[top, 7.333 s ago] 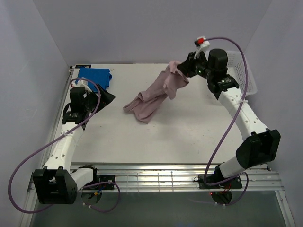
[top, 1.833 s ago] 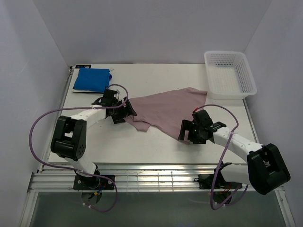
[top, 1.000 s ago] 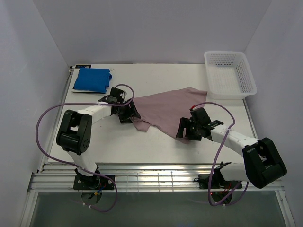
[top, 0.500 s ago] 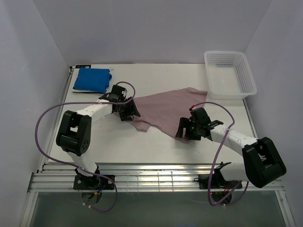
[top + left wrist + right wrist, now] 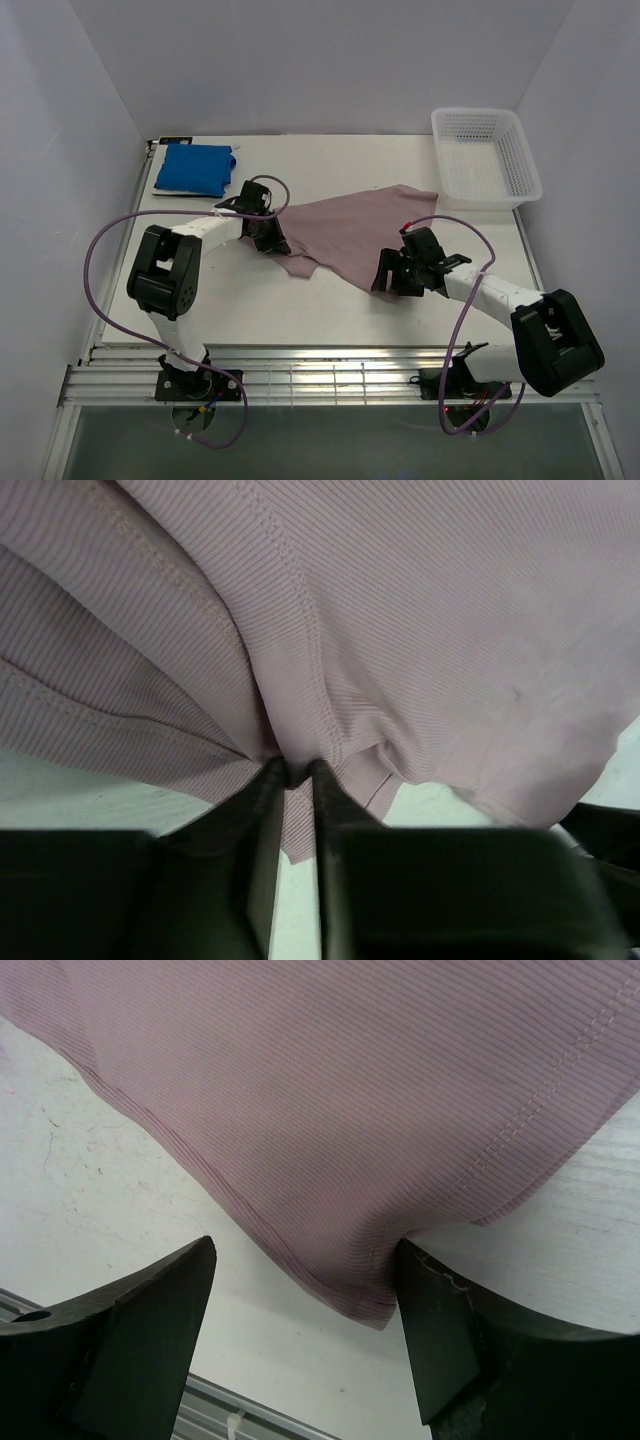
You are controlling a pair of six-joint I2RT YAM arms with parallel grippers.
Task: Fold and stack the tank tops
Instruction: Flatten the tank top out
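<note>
Blue tank top [image 5: 195, 168], folded into a flat rectangle, is lying at the far left corner of the white table [image 5: 250, 305]. Just to its right, the left gripper [image 5: 270, 238] is reaching low over the table to the left end of a dusty pink tank top [image 5: 355, 230]. In the left wrist view its two black fingers [image 5: 258, 820] are drawn narrow, pinching a bunched fold of the ribbed pink cloth beside a stitched seam. The pink top is lying spread across the middle of the table, mostly flat, with its left end creased and gathered. At its near right hem the right gripper [image 5: 392, 282] is sitting low, its fingers [image 5: 150, 1310] standing wide with a corner of the hem lying on the table between them, not clamped. A white plastic lattice basket [image 5: 487, 160] is sitting at the far right corner, near the pink top's far right tip.
</note>
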